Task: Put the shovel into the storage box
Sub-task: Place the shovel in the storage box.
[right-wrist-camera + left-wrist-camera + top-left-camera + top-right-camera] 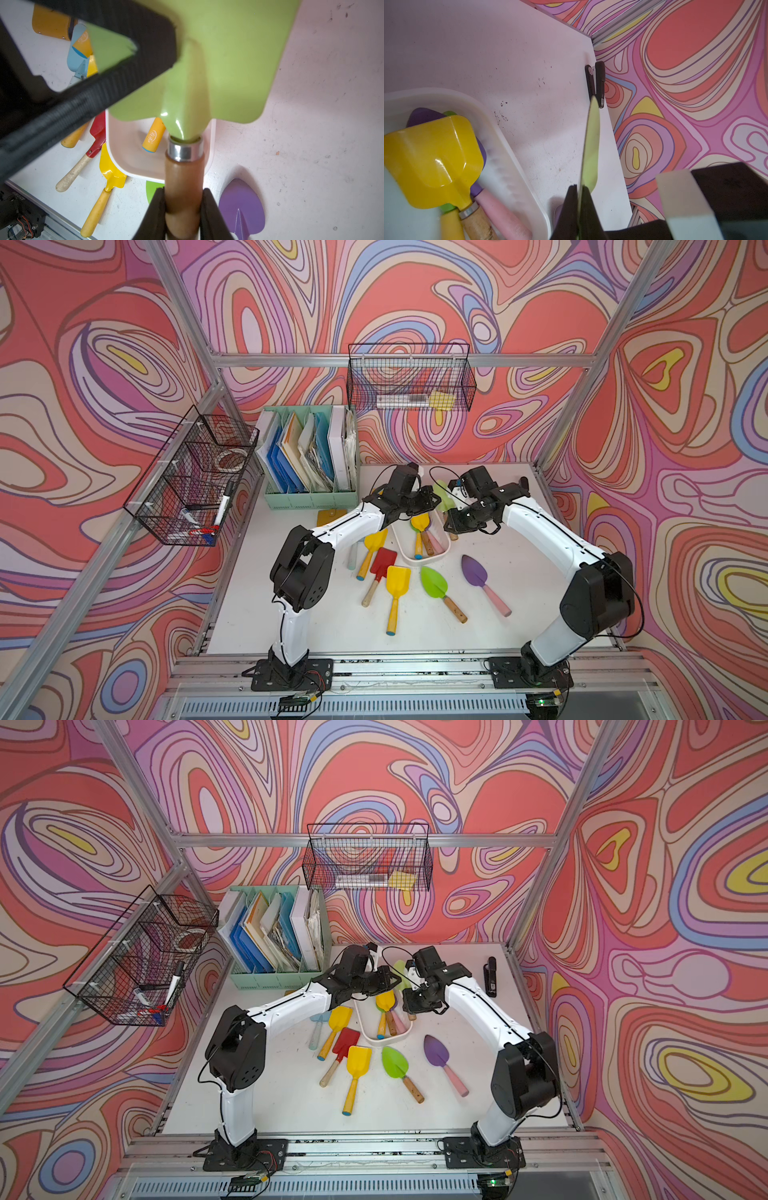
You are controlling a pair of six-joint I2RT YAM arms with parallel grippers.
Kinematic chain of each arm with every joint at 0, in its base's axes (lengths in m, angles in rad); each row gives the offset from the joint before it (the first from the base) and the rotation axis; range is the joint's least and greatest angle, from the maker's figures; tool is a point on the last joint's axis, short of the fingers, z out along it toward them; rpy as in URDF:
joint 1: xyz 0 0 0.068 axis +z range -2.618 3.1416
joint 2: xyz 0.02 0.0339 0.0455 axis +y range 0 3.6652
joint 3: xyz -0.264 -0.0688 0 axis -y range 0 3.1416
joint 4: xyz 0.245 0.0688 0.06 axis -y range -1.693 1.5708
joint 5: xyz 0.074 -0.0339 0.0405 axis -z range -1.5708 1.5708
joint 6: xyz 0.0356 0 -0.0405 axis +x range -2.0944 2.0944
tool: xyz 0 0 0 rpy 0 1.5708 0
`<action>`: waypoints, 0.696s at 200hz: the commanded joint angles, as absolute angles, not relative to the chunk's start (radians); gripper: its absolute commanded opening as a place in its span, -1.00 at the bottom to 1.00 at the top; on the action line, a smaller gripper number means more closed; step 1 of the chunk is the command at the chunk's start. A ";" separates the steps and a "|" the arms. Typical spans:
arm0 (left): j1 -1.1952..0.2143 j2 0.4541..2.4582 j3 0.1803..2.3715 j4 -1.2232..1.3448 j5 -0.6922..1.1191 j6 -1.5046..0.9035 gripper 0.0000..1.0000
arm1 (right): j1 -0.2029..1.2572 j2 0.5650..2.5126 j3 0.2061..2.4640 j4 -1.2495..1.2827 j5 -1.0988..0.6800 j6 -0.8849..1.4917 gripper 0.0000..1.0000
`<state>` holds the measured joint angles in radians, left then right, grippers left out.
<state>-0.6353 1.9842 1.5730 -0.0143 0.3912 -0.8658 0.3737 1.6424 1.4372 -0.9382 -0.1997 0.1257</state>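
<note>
Both grippers are on the same pale green shovel [218, 62] right now, held up over the storage box [436, 553] near the middle of the table [540, 614]. Right gripper [184, 214] is clamped on its wooden handle, and the left gripper [580, 209] is pinched tight on the thin edge of the blade. Box already holds a yellow shovel [433, 160] plus a purple one with a pink handle [500, 212]. More shovels lie loose toward the front edge, like the purple shovel [484, 587]. Black stapler [491, 979] sits by the right edge.
</note>
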 commanded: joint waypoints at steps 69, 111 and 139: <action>-0.614 1.965 1.511 -0.141 0.244 -0.796 -1.00 | 0.384 1.585 1.445 -0.932 -0.203 0.111 -0.09; -0.591 1.947 1.508 -0.174 0.214 -0.762 -1.00 | 0.384 1.575 1.425 -0.928 -0.199 0.111 -0.10; -0.582 1.942 1.506 -0.212 0.187 -0.729 -1.00 | 0.384 1.580 1.415 -0.924 -0.202 0.111 -0.11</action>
<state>-0.5922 1.9842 1.5162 -0.1635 0.2237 -0.7788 0.3794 1.5917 1.4342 -0.9298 -0.2054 0.1169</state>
